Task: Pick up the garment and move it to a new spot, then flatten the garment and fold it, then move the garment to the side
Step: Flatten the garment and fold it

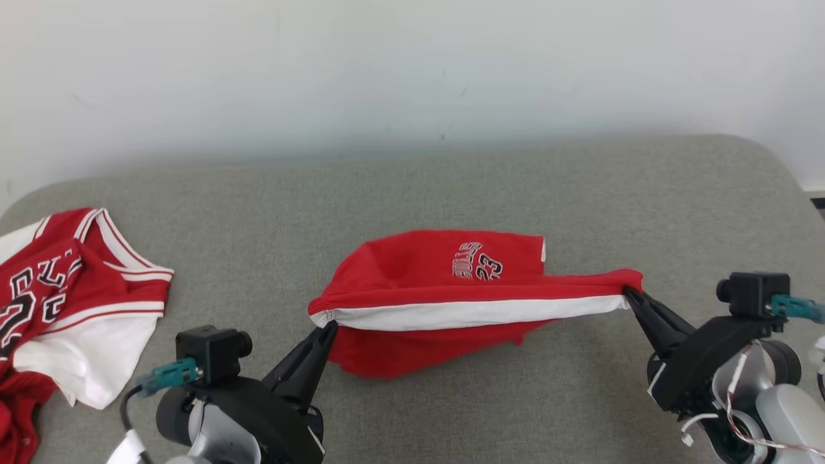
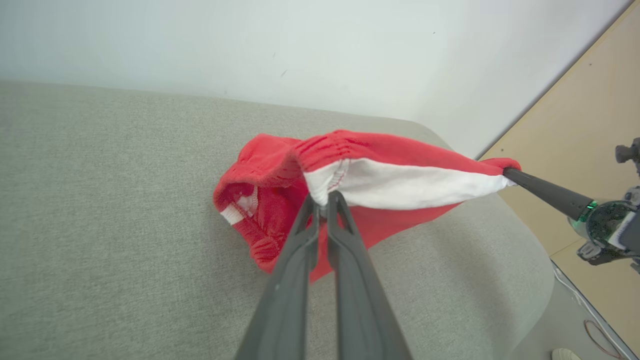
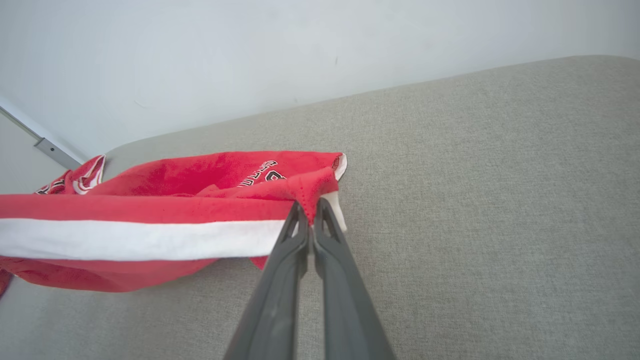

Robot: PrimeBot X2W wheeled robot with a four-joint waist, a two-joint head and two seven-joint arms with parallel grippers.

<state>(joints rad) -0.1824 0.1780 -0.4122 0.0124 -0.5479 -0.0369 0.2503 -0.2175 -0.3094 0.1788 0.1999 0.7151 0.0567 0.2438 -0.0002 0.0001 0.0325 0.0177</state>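
As both clamp closed on its ends, red garment (image 1: 438,274) stretched between left end effector (image 1: 330,325), right end effector (image 1: 626,293)

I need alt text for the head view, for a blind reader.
Red, white-striped shorts hang stretched between two shut grippers over a grey cushion: the left gripper pinches one end, the right gripper the other. A red jersey lies at the left edge.

garment (image 1: 412,267): soft matt knit cloth; cushion (image 1: 412,187): coarse grey woven fabric; wall (image 1: 412,64): smooth, matt
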